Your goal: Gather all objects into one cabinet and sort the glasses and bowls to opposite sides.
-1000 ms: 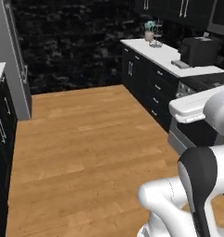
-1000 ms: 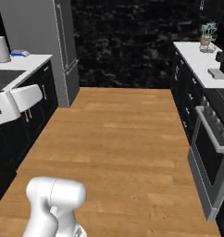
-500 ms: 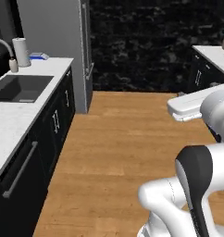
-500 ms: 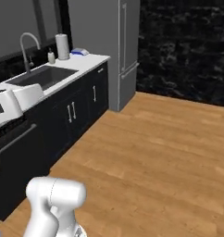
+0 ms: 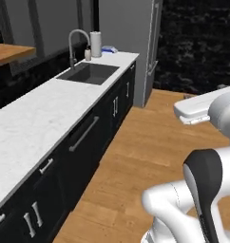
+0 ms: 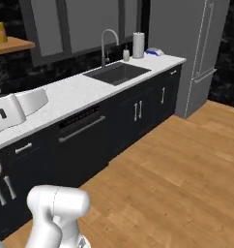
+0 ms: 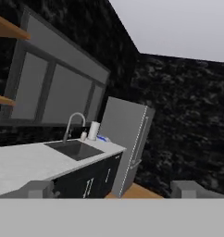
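The wooden bowl, the salmon cup, both mugs and the charcoal cabinet with the shelf board are out of view. In the hand view my gripper [image 7: 112,190] is open: its two grey fingertips [image 7: 37,189] stand far apart at the bottom with nothing between them. It points across the room at a sink [image 7: 74,149] and a grey fridge [image 7: 127,143]. My white hand body shows at the right of the left base view and at the left of the right base view.
A long white counter [image 5: 41,114] on black door and drawer fronts runs along the left, with a sink [image 5: 88,73], faucet [image 5: 74,40] and paper towel roll [image 5: 95,44]. A fridge [image 5: 131,42] ends the run. A wooden shelf [image 6: 10,46] hangs above. Wood floor [image 6: 177,164] lies open to the right.
The whole scene has swung as the base turned left: the far counter left the views, and the sink counter and fridge came in and grew nearer. The arm's pose looks unchanged.
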